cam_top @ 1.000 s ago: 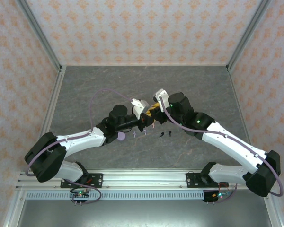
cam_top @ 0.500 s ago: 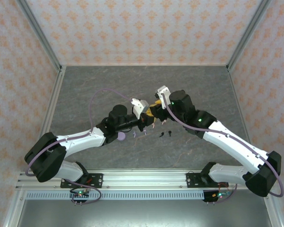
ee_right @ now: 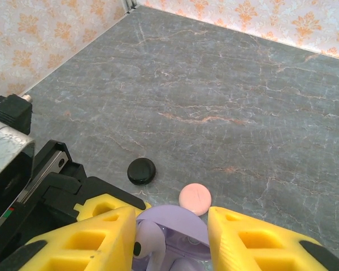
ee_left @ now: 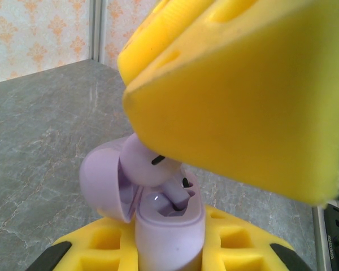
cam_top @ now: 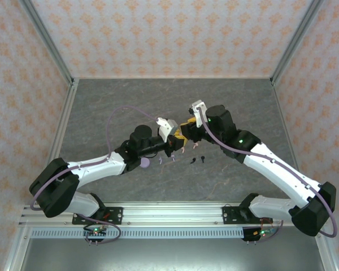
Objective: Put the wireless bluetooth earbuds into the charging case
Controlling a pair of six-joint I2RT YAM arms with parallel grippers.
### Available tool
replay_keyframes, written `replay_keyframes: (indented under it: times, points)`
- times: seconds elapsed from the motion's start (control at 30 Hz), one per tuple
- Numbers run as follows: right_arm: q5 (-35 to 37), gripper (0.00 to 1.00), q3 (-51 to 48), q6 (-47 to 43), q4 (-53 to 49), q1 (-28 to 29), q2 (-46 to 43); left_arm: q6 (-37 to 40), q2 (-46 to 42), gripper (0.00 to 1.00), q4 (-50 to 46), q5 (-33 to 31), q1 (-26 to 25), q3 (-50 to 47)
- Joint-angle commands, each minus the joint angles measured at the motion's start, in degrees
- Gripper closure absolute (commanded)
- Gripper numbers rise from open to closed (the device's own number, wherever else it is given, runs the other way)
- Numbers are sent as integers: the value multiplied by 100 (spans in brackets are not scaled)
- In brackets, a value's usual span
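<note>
My left gripper (ee_left: 169, 251) is shut on the base of a lavender charging case (ee_left: 170, 228), held upright with its lid (ee_left: 104, 180) swung open to the left. A lavender earbud (ee_left: 150, 166) stands in the case with its stem down in a slot and its head sticking out. My right gripper (ee_right: 169, 243) hovers open just above the case; its left finger (ee_right: 96, 240) rests next to the earbud (ee_right: 147, 240) while the right finger (ee_right: 260, 243) stands well apart. In the top view the two grippers meet near the table's middle (cam_top: 182, 140).
A black disc case (ee_right: 141, 170) and a pink disc case (ee_right: 195, 198) lie on the grey table beyond the grippers. In the top view, two black earbuds (cam_top: 198, 159), lavender earbuds (cam_top: 166, 160) and a lavender disc case (cam_top: 145, 163) lie below the grippers.
The right gripper's fingers have spread apart, letting go of the lavender earbud, and its wrist has shifted slightly right. The left arm has stayed still.
</note>
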Motion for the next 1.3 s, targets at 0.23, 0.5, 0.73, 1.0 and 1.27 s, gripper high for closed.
replay_keyframes:
  times: [0.23,0.5,0.73,1.0,1.27]
  points:
    - [-212,63,109,130,-221,-87,-161,126,-79,100,96,-164,-36,5]
    - [-211,63,47,146,-297,-113,-241,152,-106,100,173,-209,-45,-40]
    - [-213,63,30,209,-255,-130,-248,223,-108,100,64,-203,-54,-13]
    - [-493,63,756,560,-1255,-342,-129,925,-227,100,-600,-612,-177,-3]
    - [-990,67,1404,1130,-2504,-340,127,1128,-268,100,-434,-569,-176,-48]
